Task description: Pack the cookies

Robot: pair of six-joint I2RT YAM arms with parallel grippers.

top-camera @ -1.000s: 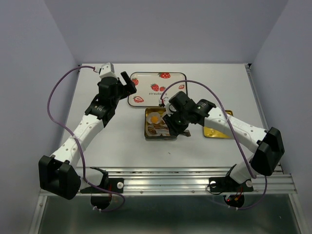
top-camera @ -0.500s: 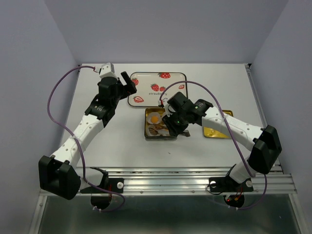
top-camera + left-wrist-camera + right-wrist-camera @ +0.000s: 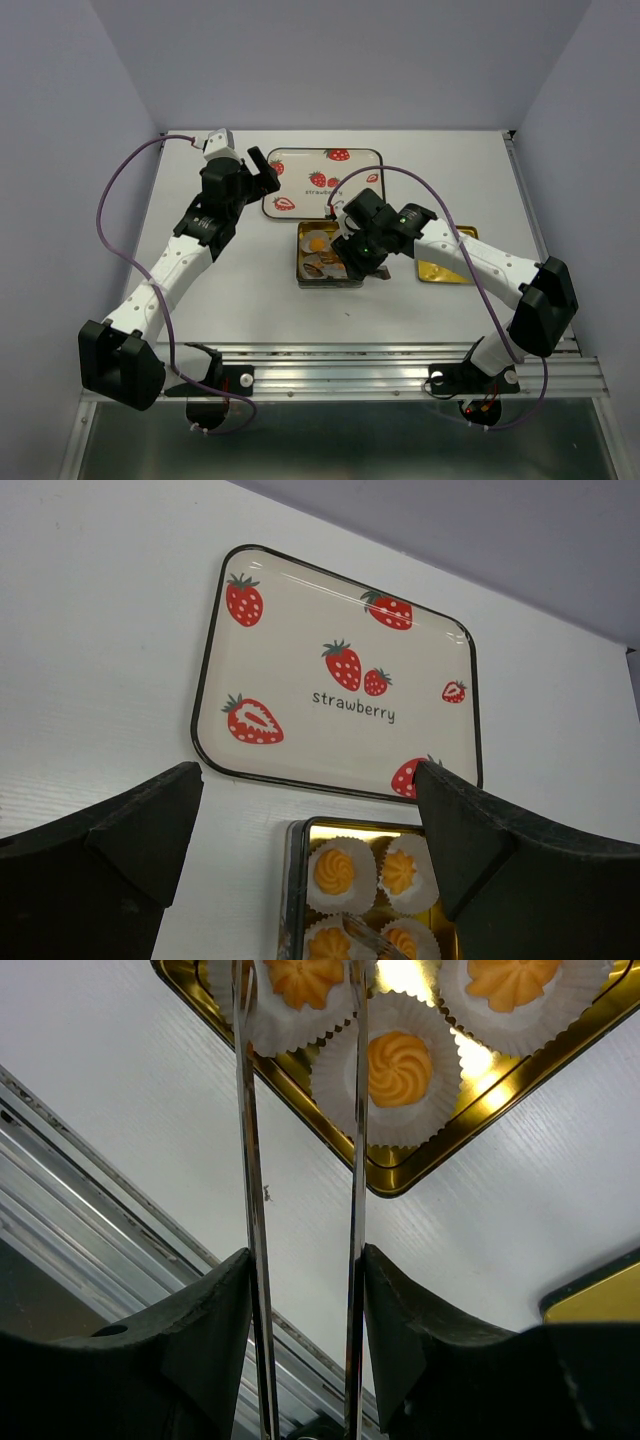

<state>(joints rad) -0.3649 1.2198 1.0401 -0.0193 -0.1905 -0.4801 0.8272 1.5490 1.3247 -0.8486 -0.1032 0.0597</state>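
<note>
Several cookies (image 3: 334, 870) sit in white paper cups inside the square gold tin (image 3: 292, 900). The right wrist view shows three of them, one at the tin's near corner (image 3: 400, 1068). My right gripper (image 3: 305, 1260) holds metal tongs (image 3: 250, 1160), its fingers pressing both arms. The tong tips reach into the tin beside a cupped cookie (image 3: 305, 980) and are spread apart around its cup. From above, the right gripper (image 3: 352, 262) hangs over the tin (image 3: 303, 265). My left gripper (image 3: 265, 168) is open and holds nothing, above the table by the strawberry tray (image 3: 320, 180).
The strawberry tray (image 3: 330, 680) lies just behind the tin. A gold lid (image 3: 445, 270) rests on the table to the right of the tin, partly under the right arm. The table's metal front rail (image 3: 120, 1210) runs well in front of the tin's near side.
The right arm shifted slightly left over the tin, and the tong arms have spread wider in its fingers. The left arm has not moved.
</note>
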